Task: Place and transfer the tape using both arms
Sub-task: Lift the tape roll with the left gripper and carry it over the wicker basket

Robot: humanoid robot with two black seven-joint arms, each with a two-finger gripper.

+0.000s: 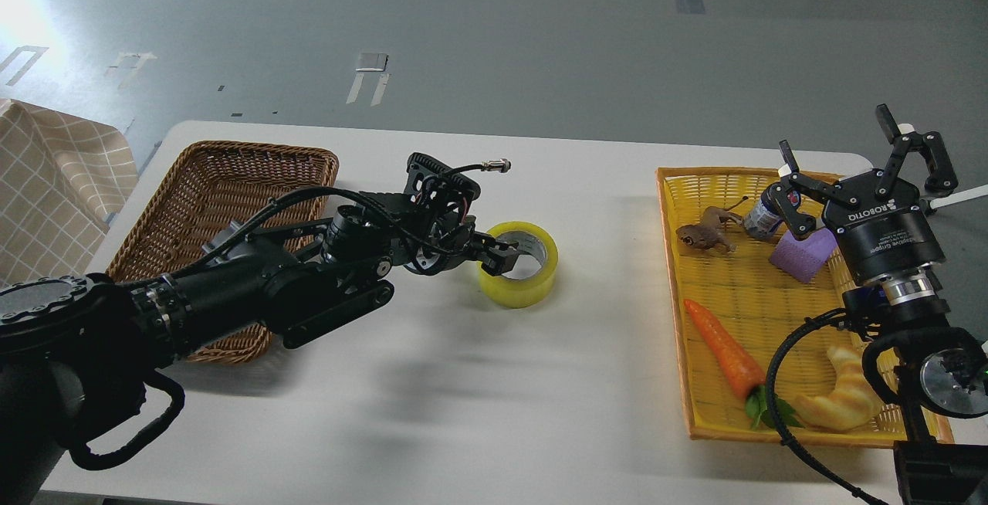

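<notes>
The tape [519,277], a yellow roll with a grey-white core, lies flat on the white table [463,412] at the middle. My left gripper [494,255] reaches in from the left and sits at the roll's left rim, with one black fingertip [500,260] over the edge of the core. The fingers are dark and bunched, so I cannot tell whether they hold the wall of the roll. My right gripper [857,159] is open and empty, its fingers spread upward above the far right of the yellow tray [679,312].
A brown wicker basket [231,173] stands at the left, partly under my left arm. The yellow tray holds a toy carrot [722,350], a purple block [803,256], a brown toy animal [704,233], a small bottle [762,213] and a croissant [845,397].
</notes>
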